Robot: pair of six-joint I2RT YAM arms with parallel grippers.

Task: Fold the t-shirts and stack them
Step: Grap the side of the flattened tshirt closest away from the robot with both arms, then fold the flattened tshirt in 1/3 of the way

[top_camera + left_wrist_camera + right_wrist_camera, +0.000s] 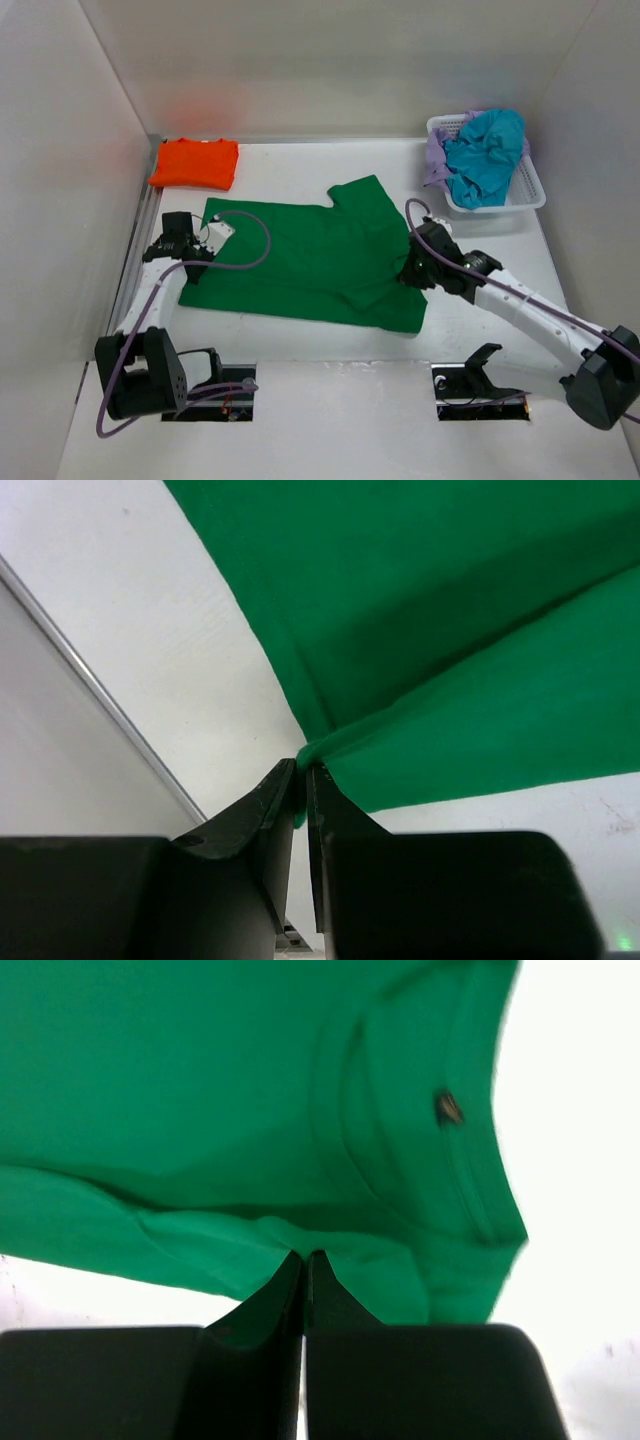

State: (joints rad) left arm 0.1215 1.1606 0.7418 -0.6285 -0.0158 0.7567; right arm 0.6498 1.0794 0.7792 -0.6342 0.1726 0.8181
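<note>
While the white table (340,350) spreads under everything, the dark green t-shirt (310,260) fills its middle. It lies flat with its long axis running left to right and its collar end towards the right arm. At the far right corner sits the white basket (530,195), with the teal t-shirt (485,155) and the lavender t-shirt (435,160) bundled inside. At the far left corner the orange t-shirt (195,163) lies folded. The left gripper (303,770) pinches the green shirt's left edge, a nip of cloth between its nearly closed jaws. The right gripper (303,1258) is clamped on the right edge by the collar. Each arm holds its nearer end, so I'd judge the coming fold turns on that long axis.
</note>
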